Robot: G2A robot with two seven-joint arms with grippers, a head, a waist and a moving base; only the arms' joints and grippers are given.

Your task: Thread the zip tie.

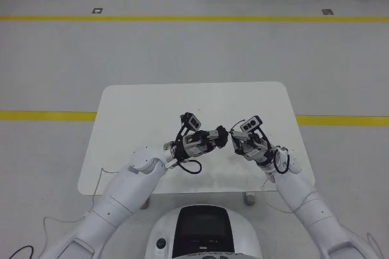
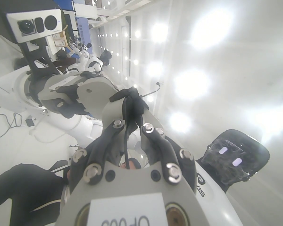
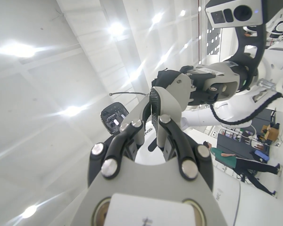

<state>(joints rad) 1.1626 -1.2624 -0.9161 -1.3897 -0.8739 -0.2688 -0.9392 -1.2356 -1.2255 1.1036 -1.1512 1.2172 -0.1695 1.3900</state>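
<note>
Threading step in hand, by my read. Left tool (image 2: 132, 110) and right tool (image 3: 152, 104) sat tip to tip, raised above the white worktop (image 1: 129, 129), each pinched closed on the zip tie (image 3: 128, 93). One thin strap end stuck out sideways past the tips. Another run trailed back between the left tool's fingers (image 2: 110, 111). Head was hidden behind black padding, so tail possibly not in. Next move called for fine alignment, then a straight push with both pinches kept firm.
</note>
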